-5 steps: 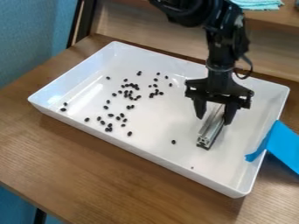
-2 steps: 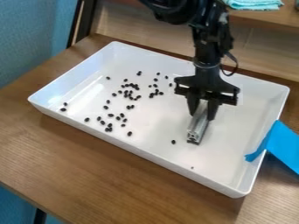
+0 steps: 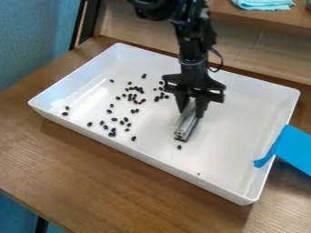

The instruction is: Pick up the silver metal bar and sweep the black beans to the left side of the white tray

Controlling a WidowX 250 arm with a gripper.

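Gripper (image 3: 190, 113) hung down over the white tray (image 3: 152, 163), right of its middle in camera view. Jaws were closed on a silver metal bar (image 3: 186, 126), one finger per side. Bar sat inside the tray, slanting, near end toward the camera, dark strip along its underside. One black bean-like piece (image 3: 179, 147) lay just beside that near end. Most other black pieces (image 3: 133, 138) were scattered left of the bar, loosely clustered. Blue tape (image 3: 294, 150) overlapped the tray's right rim. Tray stood on a wood-look table (image 3: 91, 182); folded teal cloth (image 3: 264, 4) behind.
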